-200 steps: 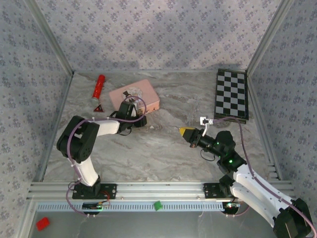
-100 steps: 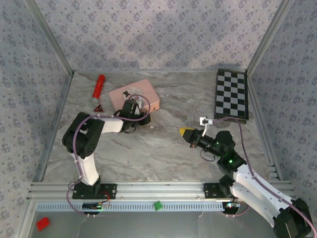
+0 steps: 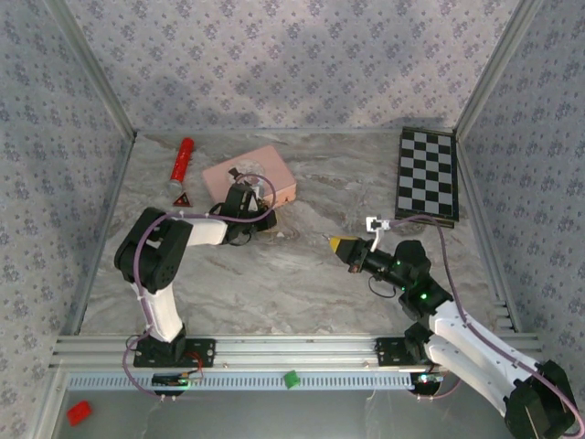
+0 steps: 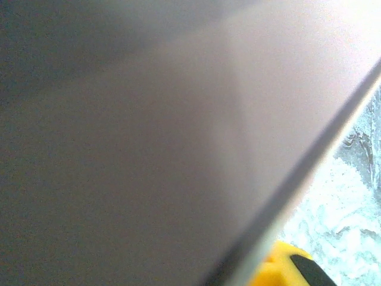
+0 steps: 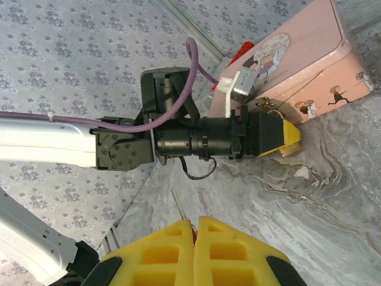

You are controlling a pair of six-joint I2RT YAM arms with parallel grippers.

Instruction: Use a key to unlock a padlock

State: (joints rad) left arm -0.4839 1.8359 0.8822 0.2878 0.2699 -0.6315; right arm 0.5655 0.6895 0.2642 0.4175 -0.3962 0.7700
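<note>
text watch | pink tin: cartoon couple and little figures, no words legible | red triangle sign: symbol too small to read | no readable text

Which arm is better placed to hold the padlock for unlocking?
Left. The left gripper sits low at the near edge of the pink tin, fingertips beside a small brass piece, likely the padlock. The right gripper is shut on the key, apart at mid-table.

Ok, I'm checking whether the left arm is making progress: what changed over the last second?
The left arm swung its elbow right and forward, nudging the left gripper slightly closer to the pink tin at its near edge. Nothing was visibly picked up or released. The right gripper, shut on the key, and the tin stayed put.
</note>
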